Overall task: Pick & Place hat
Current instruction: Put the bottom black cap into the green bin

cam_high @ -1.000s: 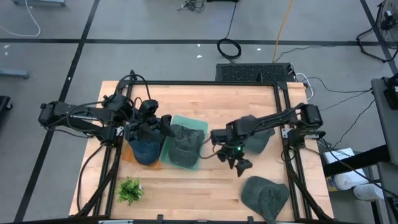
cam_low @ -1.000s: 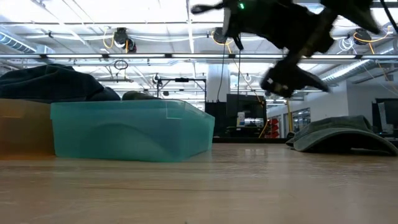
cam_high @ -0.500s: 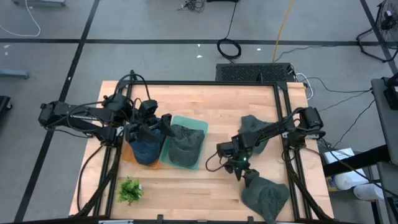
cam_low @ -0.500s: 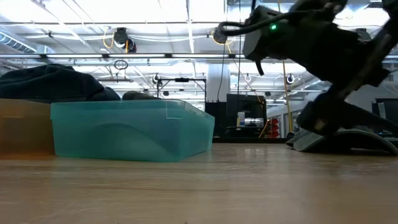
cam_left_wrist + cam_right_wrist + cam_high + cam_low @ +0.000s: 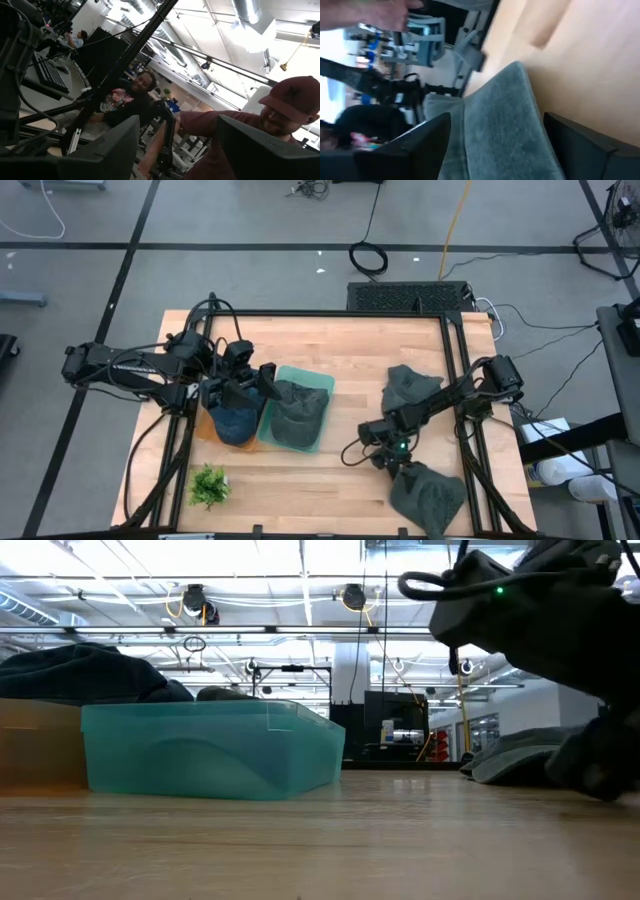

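The right gripper [image 5: 393, 467] is down at the near-right grey hat [image 5: 428, 496], fingers spread wide – the brim sits between them, not clamped. The left gripper [image 5: 262, 378] hangs over the orange bin with another hat [image 5: 292, 414] inside, fingers apart, holding nothing.

The table [image 5: 340, 340] is pale wood with a smooth, matt grain. The teal bin [image 5: 210, 750] is translucent, glossy plastic. The grey-green hat [image 5: 505, 130] is soft cloth with a fine ribbed weave.
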